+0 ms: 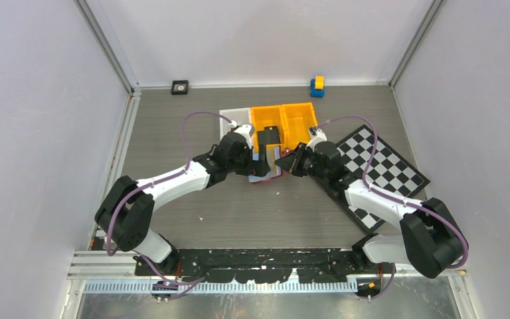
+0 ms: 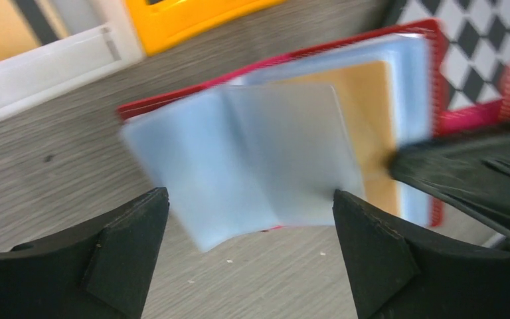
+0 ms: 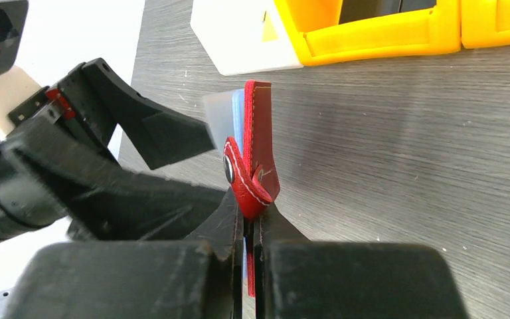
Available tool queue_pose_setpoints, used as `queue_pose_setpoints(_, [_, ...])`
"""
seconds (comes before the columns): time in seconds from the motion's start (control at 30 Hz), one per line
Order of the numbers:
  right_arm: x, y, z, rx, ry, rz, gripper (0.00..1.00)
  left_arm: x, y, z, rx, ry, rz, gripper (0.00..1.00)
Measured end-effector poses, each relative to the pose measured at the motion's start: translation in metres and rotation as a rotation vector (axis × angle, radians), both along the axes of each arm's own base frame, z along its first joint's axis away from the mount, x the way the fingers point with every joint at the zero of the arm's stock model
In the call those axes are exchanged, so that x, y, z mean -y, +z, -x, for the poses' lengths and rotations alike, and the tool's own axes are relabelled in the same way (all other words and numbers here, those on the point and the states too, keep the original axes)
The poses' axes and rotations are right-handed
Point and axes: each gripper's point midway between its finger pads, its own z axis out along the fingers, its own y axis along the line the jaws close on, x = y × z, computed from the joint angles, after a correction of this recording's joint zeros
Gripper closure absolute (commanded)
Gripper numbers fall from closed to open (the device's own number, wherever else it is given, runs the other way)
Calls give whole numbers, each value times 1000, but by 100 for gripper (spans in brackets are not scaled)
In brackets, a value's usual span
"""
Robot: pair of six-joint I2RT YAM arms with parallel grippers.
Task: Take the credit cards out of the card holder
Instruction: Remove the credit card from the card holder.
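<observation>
Centrally, toward the table's (image 1: 239,212) far edge and just short of the orange bins (image 1: 285,123), the red card holder (image 3: 257,133) is held open, its snap-tab side pinched between the pressed-together right fingers (image 3: 282,232). The left fingers (image 2: 133,226), spread wide, flank the clear sleeves (image 2: 239,153), which look limp and slippery. The thin, stiff credit card (image 2: 365,100) is probably best gripped at its sleeve's mouth.

Open red card holder (image 3: 259,133), its edge pinched in the right gripper (image 3: 249,222). A tan credit card (image 2: 372,126) sits sleeved, just ahead of the spread left gripper (image 2: 248,196).
</observation>
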Motion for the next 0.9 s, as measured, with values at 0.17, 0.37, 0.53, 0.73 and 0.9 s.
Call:
queue_pose_setpoints(0.17, [5, -1, -1, -1, -29, 20, 100, -37, -24, -18, -83, 142, -13, 20])
queue_pose_setpoints(0.37, [18, 13, -4, 35, -100, 28, 100, -86, -44, -16, -149, 296, 11, 10])
queue_pose_setpoints(0.53, [23, 13, -8, 36, -125, 32, 100, -87, 9, -2, 25, 275, 165, 0])
queue_pose_setpoints(0.73, [20, 21, -8, 47, -103, -17, 100, -64, 45, 2, 135, 169, 356, 0])
queue_pose_setpoints(0.9, [17, 36, -3, 72, -66, -92, 99, -48, 34, 4, 68, 113, 399, 0])
